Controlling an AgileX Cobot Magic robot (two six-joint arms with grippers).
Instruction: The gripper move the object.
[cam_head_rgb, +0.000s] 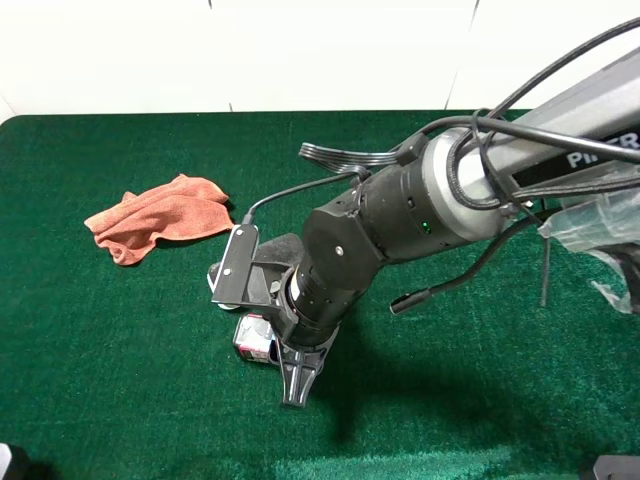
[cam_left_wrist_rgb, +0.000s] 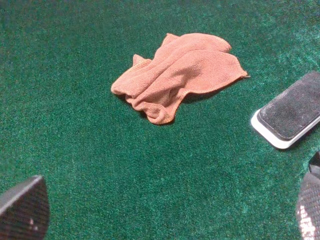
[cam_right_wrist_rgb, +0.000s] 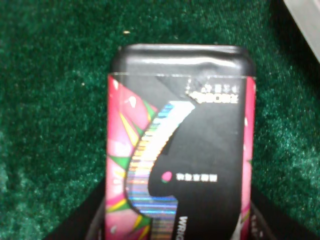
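Observation:
The object, a small can (cam_head_rgb: 254, 340) with a maroon, white and black label, lies on its side on the green mat under my right arm. In the right wrist view the can (cam_right_wrist_rgb: 180, 150) fills the picture, and the dark fingers (cam_right_wrist_rgb: 92, 222) press against both of its sides. My right gripper (cam_head_rgb: 285, 362) has reached across to the middle-left, points down at the mat, and is shut on the can. My left gripper (cam_left_wrist_rgb: 165, 210) is open and empty, its tips wide apart above bare mat. It does not show in the exterior view.
A crumpled orange cloth (cam_head_rgb: 160, 215) lies at the left and also shows in the left wrist view (cam_left_wrist_rgb: 180, 75). A black-and-white board eraser (cam_left_wrist_rgb: 289, 114) lies beside it, mostly hidden behind my right wrist in the exterior view. Clear plastic wrap (cam_head_rgb: 600, 225) hangs at the right edge.

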